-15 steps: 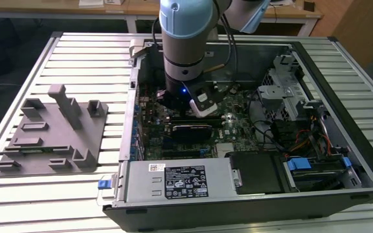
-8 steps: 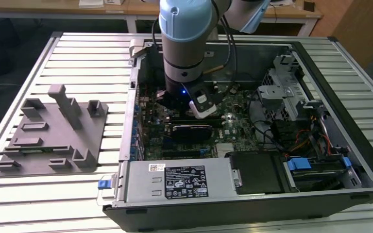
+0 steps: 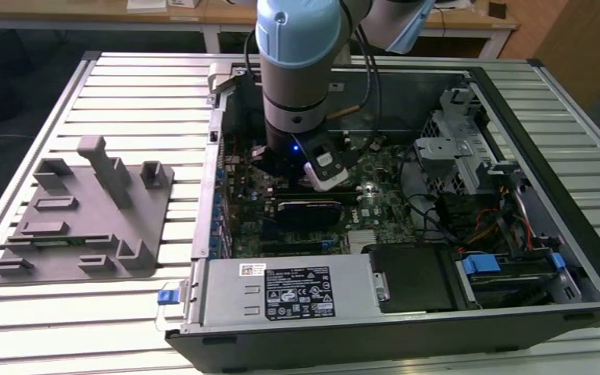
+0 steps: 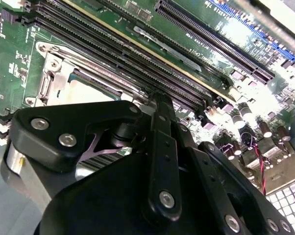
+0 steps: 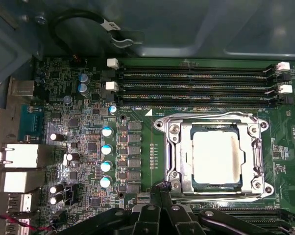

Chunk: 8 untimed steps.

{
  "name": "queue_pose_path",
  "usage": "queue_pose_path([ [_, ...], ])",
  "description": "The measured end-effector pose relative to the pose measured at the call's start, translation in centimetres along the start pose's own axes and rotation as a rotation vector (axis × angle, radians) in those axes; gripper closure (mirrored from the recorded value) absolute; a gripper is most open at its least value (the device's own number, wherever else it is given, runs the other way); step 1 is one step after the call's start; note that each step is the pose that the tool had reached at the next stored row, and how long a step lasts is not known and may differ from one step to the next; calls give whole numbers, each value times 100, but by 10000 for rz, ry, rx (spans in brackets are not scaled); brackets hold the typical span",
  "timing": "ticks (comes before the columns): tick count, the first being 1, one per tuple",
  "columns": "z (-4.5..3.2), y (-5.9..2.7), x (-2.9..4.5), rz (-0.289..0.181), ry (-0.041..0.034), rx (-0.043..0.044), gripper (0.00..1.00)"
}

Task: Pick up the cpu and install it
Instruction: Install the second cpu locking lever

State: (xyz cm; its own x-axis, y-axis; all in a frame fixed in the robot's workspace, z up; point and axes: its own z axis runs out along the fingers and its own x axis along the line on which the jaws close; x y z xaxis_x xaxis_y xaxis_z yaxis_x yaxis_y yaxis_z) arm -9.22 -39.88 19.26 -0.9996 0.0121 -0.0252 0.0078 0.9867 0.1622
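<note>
Slatted metal tabletop (image 3: 91, 320) is carrying an open computer case (image 3: 405, 328), with a grey plastic tray (image 3: 81, 226) of upright posts sitting well apart on the exterior view's left, and I am watching my arm reaching down into the case over the green circuit board (image 5: 79, 147). Closest to my wrist cameras, the black gripper (image 5: 162, 188) is hanging just above the board, its tip beside the near edge of the socket frame (image 5: 169, 161); the jaws are clenched, and nothing is showing between them. Just beyond, the cpu (image 5: 218, 156) is sitting flat inside the socket, square with the metal frame around it, which in my judgement means it is already placed. It is looking like a small, flat square with a pale, silvery top that is glaring under the light. I am judging it light, stiff and smooth, with a delicate underside, so I would be taking it only by two opposite edges, level. Farther off, long black memory slots (image 5: 196, 83) are running past the socket.
</note>
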Motion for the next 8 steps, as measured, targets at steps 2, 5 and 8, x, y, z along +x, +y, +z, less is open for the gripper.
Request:
queue_pose_path([
  [2, 2, 4, 0, 0, 0, 4, 89],
  [5, 6, 15, 0, -1, -2, 8, 89],
  [8, 9, 23, 0, -1, -3, 37, 89],
])
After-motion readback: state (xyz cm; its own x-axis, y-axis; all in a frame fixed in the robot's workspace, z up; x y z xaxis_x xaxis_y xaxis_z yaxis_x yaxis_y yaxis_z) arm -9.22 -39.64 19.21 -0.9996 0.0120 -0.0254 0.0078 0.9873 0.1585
